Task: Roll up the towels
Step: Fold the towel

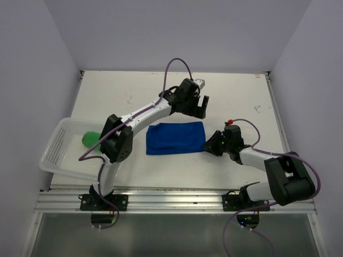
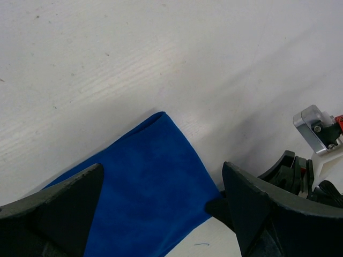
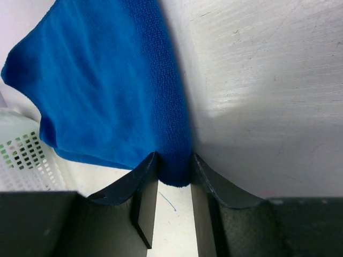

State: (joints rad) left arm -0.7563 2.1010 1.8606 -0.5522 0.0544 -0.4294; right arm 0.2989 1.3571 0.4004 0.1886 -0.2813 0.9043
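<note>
The blue towel (image 1: 176,137) lay flat on the table (image 1: 241,96). It looked soft, limp and light, best taken by an edge. The right gripper (image 3: 174,160) pinched its right hem, and the left gripper (image 2: 161,176) hung spread above its far corner. The green towel (image 1: 90,139) sat apart, in the basket (image 1: 59,127).

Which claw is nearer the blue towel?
Right. The right claw grips the blue towel at its right edge; the left claw is open, apart from it, by its far right corner.
</note>
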